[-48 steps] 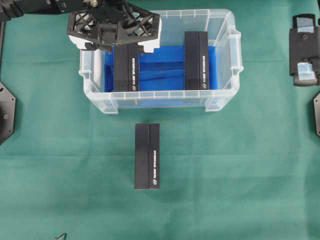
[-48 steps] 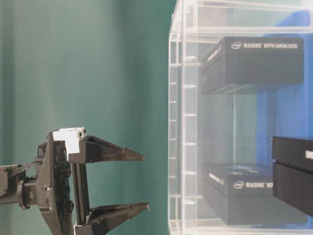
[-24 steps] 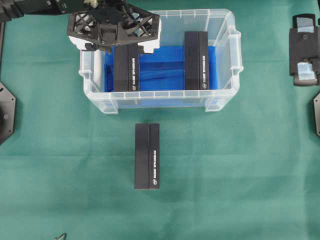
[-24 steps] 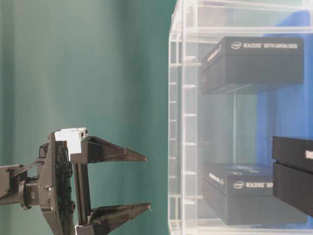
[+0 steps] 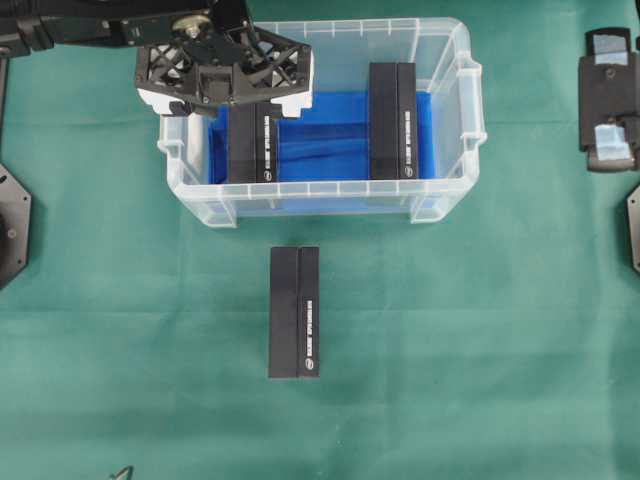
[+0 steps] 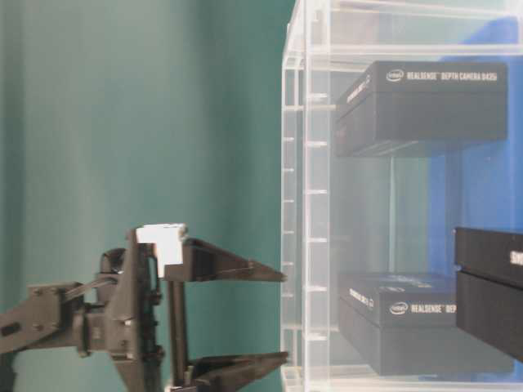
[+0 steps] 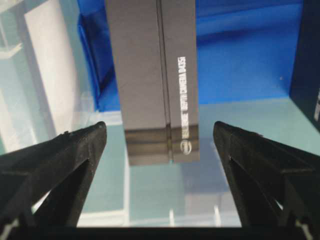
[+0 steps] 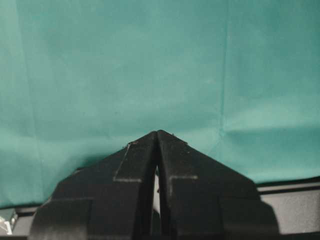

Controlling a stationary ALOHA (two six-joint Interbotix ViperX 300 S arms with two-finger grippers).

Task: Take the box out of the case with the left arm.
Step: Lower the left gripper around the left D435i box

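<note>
The case [image 5: 320, 188] is a clear tub with a blue sheet on its bottom, at the table's back. Two black boxes lie inside it, one on the left [image 5: 252, 145] and one on the right [image 5: 393, 120]. My left gripper [image 5: 225, 85] hangs open over the far end of the left box. In the left wrist view that box [image 7: 155, 75] lies lengthwise between the spread fingers [image 7: 75, 150], apart from both. Seen from table level, the left gripper [image 6: 285, 317] has its tips at the case's rim [image 6: 288, 204]. My right gripper [image 8: 157, 132] is shut and empty.
A third black box [image 5: 294, 312] lies on the green cloth in front of the case. The right arm [image 5: 608, 100] rests at the far right edge. Black arm bases [image 5: 12, 225] stand at both side edges.
The left gripper has come down toward the case, its tips now at the rim, and has shifted slightly left. It stays open. The boxes have not moved.
</note>
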